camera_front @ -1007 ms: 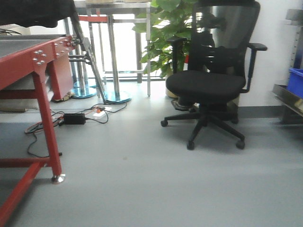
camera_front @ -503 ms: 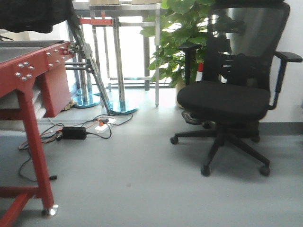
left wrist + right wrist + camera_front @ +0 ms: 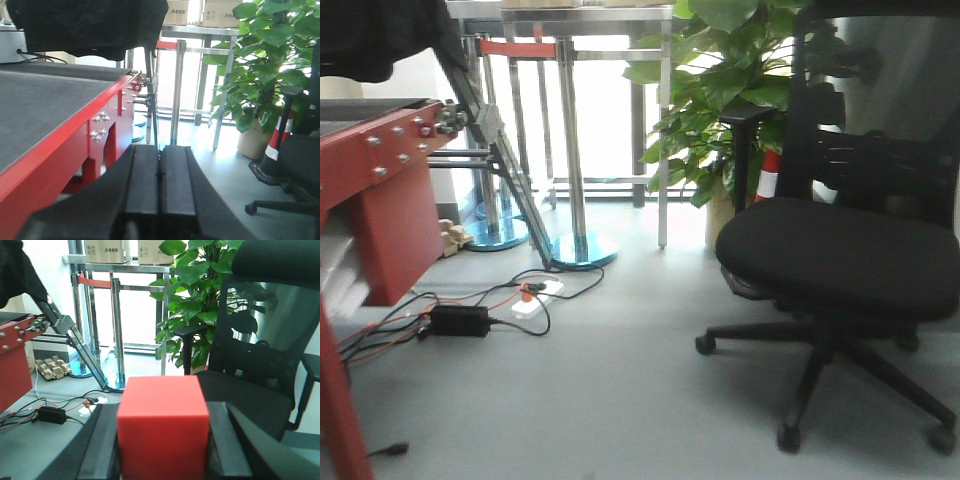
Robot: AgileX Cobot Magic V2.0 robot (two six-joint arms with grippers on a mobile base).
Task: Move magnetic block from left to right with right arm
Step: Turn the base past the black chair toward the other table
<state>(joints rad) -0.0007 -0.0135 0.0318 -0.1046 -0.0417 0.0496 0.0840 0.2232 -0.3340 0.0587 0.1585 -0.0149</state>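
Note:
In the right wrist view, the magnetic block (image 3: 162, 427), a plain red cube, fills the gap between the two black fingers (image 3: 102, 445) of my right gripper (image 3: 162, 412), which is shut on it. It is held in the air, with the grey floor and a black office chair (image 3: 260, 365) behind it. In the left wrist view, my left gripper (image 3: 160, 152) is shut, its two pads pressed together with nothing between them. It hangs beside the red table (image 3: 50, 115). Neither gripper nor the block appears in the front-facing view.
A red-framed table (image 3: 365, 180) stands at the left, with a black power brick and cables (image 3: 460, 320) on the floor beside it. A black office chair (image 3: 850, 260) is close at the right, a potted plant (image 3: 720, 110) and a steel table (image 3: 570, 130) behind.
The front view has advanced. The chair has grown larger and slid toward the right edge. The red table has slid off to the left.

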